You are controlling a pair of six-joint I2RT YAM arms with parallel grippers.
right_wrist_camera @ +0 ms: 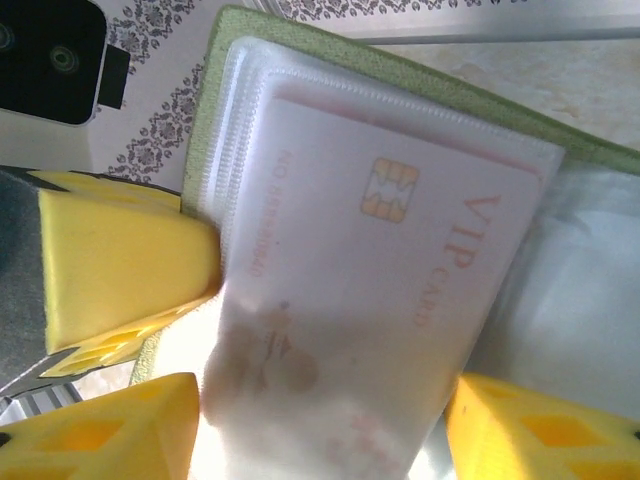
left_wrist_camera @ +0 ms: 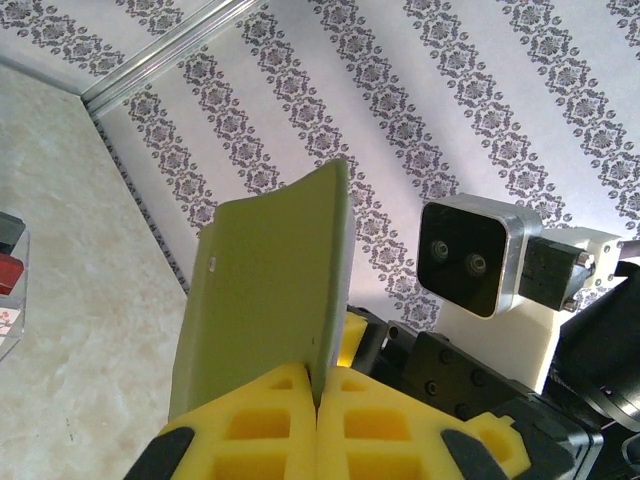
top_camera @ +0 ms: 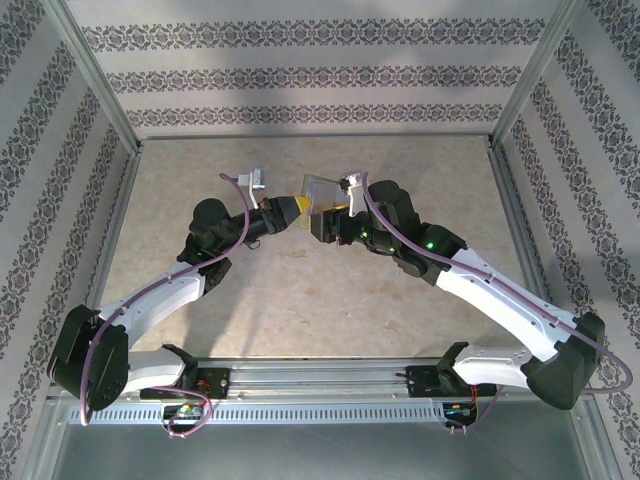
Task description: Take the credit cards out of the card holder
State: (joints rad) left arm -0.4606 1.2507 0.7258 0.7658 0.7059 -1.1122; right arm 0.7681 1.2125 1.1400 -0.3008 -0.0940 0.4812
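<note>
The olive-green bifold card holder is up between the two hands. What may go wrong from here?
The left hand pinches only an edge of the olive-green card holder above the beige table; a pull might slip it free and drop it. The white plastic VIP card sits inside a clear pocket; the right hand might grip pocket and card together.

Bright, even light from above; soft shadows fall on the beige marbled bench (top_camera: 300,300). In the right wrist view, glare washes out the blurred whitish VIP card (right_wrist_camera: 380,270).
</note>
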